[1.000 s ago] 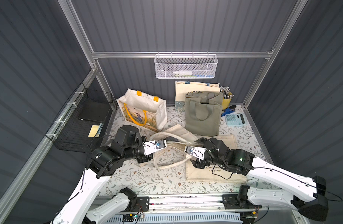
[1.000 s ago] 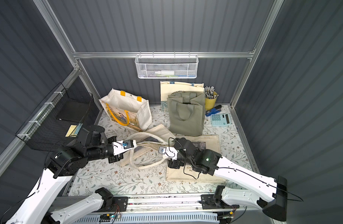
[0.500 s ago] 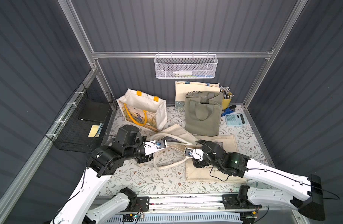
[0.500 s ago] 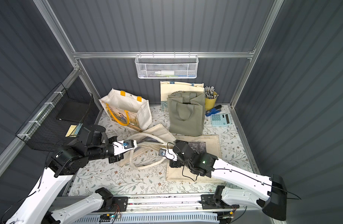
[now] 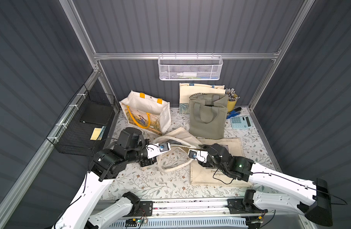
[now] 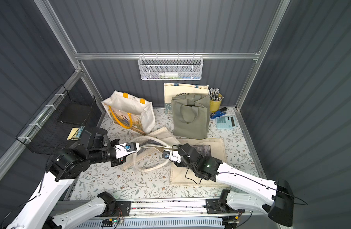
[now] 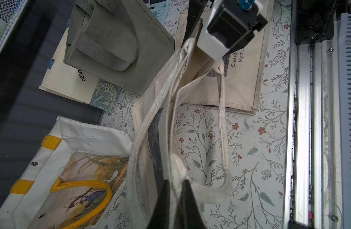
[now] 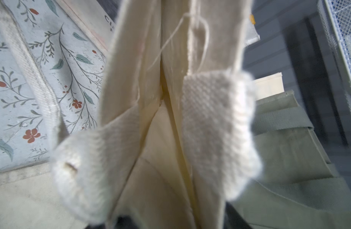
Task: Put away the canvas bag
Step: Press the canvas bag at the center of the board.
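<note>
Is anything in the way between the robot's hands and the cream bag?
No, nothing visible is. The left gripper is shut on the canvas bag, and the right gripper is right at the bag's top edge, with cloth filling its wrist view.

Top views: even, diffuse light from overhead, sharp throughout. Dark walls [image 5: 51, 59] read dim. The floral desk [image 5: 150, 182] was well lit, with only soft shadows under the arms [image 6: 246, 182], whose white shells were close to clipping. Frame posts [image 5: 77, 27] splayed outward toward the edges, wide lens.

Left wrist view: sharp mid-frame, hard glare on the metal rail [image 7: 301, 148], dark on the wall side.

Right wrist view: the canvas bag [image 8: 210, 128] sat too close to the lens, so weave and straps were soft and smeared. The green bag [image 8: 289, 158] behind it was only slightly soft.
</note>
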`<act>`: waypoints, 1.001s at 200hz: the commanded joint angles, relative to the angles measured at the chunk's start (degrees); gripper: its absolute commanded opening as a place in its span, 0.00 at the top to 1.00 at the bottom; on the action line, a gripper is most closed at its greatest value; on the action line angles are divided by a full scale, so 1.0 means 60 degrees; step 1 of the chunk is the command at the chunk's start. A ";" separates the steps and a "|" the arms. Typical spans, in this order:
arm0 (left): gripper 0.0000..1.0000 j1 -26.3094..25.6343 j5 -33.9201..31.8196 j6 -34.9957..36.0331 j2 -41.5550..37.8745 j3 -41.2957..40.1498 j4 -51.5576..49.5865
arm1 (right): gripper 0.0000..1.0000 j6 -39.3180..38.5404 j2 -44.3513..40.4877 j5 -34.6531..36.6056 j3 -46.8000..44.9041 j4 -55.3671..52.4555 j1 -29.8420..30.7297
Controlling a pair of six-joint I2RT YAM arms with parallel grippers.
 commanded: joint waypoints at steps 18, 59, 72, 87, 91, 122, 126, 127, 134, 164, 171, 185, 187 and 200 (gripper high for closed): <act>1.00 0.0011 0.0313 -0.0005 -0.0188 0.0254 0.0597 | 0.86 -0.0684 -0.0033 -0.0973 -0.0061 0.0122 -0.0044; 1.00 0.0012 0.0087 0.0040 -0.0233 0.0269 0.0579 | 1.00 -0.0328 -0.0015 -0.1683 0.0981 -0.0657 -0.0837; 1.00 0.0010 -0.0077 0.0065 -0.0298 0.0219 0.0609 | 1.00 -0.0310 -0.0111 -0.2283 0.1454 -0.1037 -0.1361; 1.00 0.0003 -0.0407 0.0064 -0.0387 0.0125 0.0628 | 1.00 -0.0238 -0.0031 -0.2735 0.2080 -0.1610 -0.1820; 1.00 0.0010 -0.0533 0.0064 -0.0405 0.0102 0.0637 | 1.00 -0.0198 0.0029 -0.2848 0.2284 -0.1801 -0.1923; 1.00 0.0010 -0.1011 -0.0262 -0.0437 0.0261 0.0859 | 1.00 0.0238 0.0829 -0.3922 0.4126 -0.3378 -0.2473; 1.00 0.0009 -0.1093 -0.0340 -0.0393 0.0327 0.0863 | 1.00 0.0290 0.0933 -0.4168 0.4335 -0.3557 -0.2547; 1.00 0.0010 -0.1110 -0.0363 -0.0387 0.0338 0.0856 | 1.00 0.0293 0.0967 -0.4239 0.4383 -0.3599 -0.2555; 1.00 0.0010 -0.1299 -0.0445 -0.0326 0.0426 0.0825 | 1.00 0.0343 0.1150 -0.4628 0.4731 -0.3911 -0.2627; 1.00 0.0010 -0.1805 -0.0770 -0.0434 0.0415 0.1251 | 1.00 0.0727 0.1992 -0.6377 0.5926 -0.4862 -0.2680; 1.00 0.0010 -0.1887 -0.0850 -0.0466 0.0416 0.1361 | 1.00 0.0826 0.2117 -0.6568 0.6129 -0.5035 -0.2679; 0.97 0.0010 -0.2102 -0.0990 -0.0483 0.0366 0.1436 | 1.00 0.1038 0.2357 -0.6891 0.6414 -0.5424 -0.2680; 0.97 0.0010 -0.2118 -0.0998 -0.0472 0.0364 0.1427 | 1.00 0.1061 0.2402 -0.6926 0.6450 -0.5493 -0.2677; 0.96 0.0010 -0.2250 -0.1094 -0.0379 0.0293 0.1267 | 1.00 0.1324 0.2639 -0.7067 0.6616 -0.5896 -0.2679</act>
